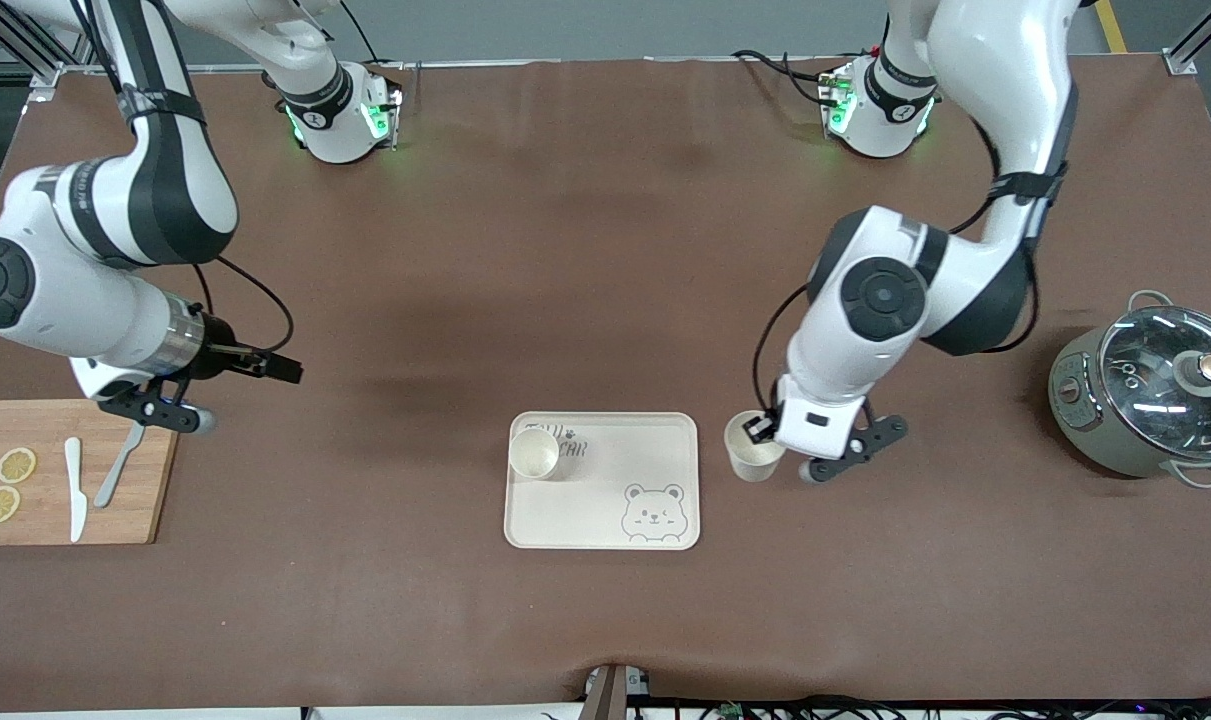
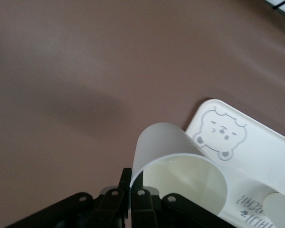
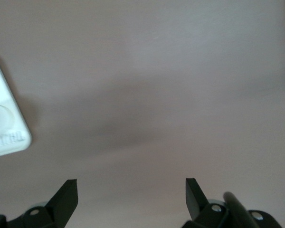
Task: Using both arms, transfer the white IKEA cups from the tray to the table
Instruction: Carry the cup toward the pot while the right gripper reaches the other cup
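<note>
1. Two white cups show in the front view. One cup [image 1: 534,452] stands on the tray [image 1: 655,455], in the corner farther from the camera toward the right arm's end. The other cup [image 1: 753,447] is off the tray, just beside its edge toward the left arm's end, pinched by its rim in the left tool [image 1: 765,432]. Its base is clear of the tabletop [image 1: 605,250]. The right tool [image 1: 200,385] moves with its jaws spread wide and empty, over bare tabletop beside a cutting board [image 1: 135,520] that carries a knife [image 1: 75,488], a spatula [image 1: 117,470] and lemon slices [image 1: 7,485]. A lidded pot [image 1: 1155,405] sits well apart at the left arm's end.

2. Left wrist view: the left tool [image 2: 130,190] is clamped tight on the held cup's [image 2: 173,161] thin rim. The tray [image 2: 256,147] lies close beside it, with bare cloth all around otherwise. Risk: released while tilted or above the surface, the cup could topple or roll against the tray.

3. Right wrist view: the right tool [image 3: 132,197] grips nothing; the tray's corner [image 3: 4,128] lies some way off, with clear tabletop between. Risk: reaching for the remaining cup, it could nudge the tray's rim.
</note>
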Tool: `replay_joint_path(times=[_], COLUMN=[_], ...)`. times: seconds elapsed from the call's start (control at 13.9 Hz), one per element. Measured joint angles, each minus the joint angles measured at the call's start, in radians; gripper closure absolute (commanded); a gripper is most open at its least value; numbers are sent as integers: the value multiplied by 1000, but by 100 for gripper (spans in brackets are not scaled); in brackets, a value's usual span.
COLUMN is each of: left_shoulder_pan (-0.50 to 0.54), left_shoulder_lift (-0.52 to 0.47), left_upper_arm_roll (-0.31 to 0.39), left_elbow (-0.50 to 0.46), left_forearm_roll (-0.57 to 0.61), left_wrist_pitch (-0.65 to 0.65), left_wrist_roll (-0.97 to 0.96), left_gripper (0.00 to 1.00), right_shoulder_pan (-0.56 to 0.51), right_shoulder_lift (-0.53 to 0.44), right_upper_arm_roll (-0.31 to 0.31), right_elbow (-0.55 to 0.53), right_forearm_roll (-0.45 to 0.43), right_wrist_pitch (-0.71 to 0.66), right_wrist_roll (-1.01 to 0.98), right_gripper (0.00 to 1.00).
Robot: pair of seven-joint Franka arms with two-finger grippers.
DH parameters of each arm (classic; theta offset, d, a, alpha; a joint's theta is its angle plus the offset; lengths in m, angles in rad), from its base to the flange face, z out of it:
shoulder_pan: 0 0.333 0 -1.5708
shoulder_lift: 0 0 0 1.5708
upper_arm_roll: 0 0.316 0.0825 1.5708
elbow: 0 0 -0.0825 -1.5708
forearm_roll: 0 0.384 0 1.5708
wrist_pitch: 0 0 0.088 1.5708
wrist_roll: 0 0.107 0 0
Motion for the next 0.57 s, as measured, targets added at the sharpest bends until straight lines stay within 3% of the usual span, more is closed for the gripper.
replay_joint_path(times=[0.36, 0.57], left_shoulder_pan=[124, 192], left_shoulder_lift=[-60, -90], left_upper_arm_roll=[-1, -2], left_elbow=[-17, -76], left_forearm_roll=[-1, -2], left_wrist_pitch=[-124, -139], left_wrist_roll=[171, 257], left_gripper=[100, 100], right_shoulder_pan=[123, 202], right_shoulder_lift=[121, 209], right_upper_arm_roll=[2, 3], right_elbow=[19, 113], right_forearm_roll=[57, 57], right_wrist_pitch=[161, 201], right_wrist_roll=[220, 372], right_gripper=[0, 0])
